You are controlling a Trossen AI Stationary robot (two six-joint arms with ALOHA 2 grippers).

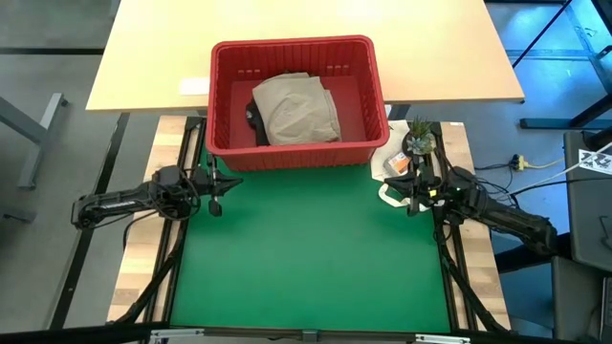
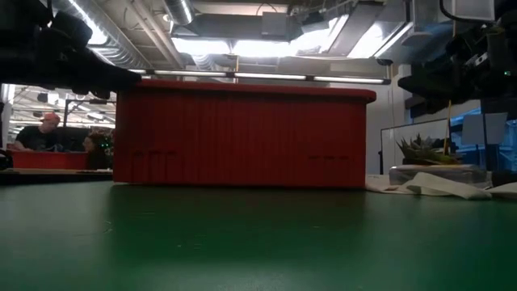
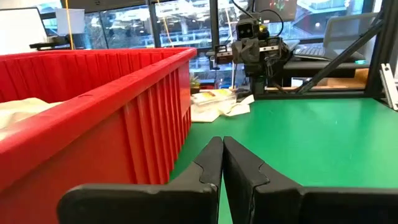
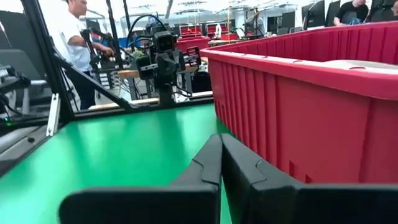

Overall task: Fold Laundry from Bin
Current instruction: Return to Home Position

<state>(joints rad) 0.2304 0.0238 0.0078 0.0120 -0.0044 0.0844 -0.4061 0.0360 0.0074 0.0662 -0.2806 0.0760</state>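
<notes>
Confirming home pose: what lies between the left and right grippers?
The high view shows only bare green table mat between the shut left gripper and shut right gripper.

**A:** quick headcount of what's on there?

**B:** One red bin (image 1: 298,153) at the far edge of the green mat (image 1: 306,277). Two garments show in it: one beige-tan piece (image 1: 301,107) and one dark piece (image 1: 256,122). Can't tell if there's more underneath.

**A:** arms?

**B:** Two. The left gripper (image 1: 216,204) is by the mat's far left corner and the right gripper (image 1: 413,203) is by its far right corner. That right corner also has one little plant (image 1: 418,139) and one white bag (image 1: 394,164). At least three people are in the room behind: a person in a white top (image 4: 76,43), a person in dark (image 4: 356,11) and another beside the one in dark.
</notes>
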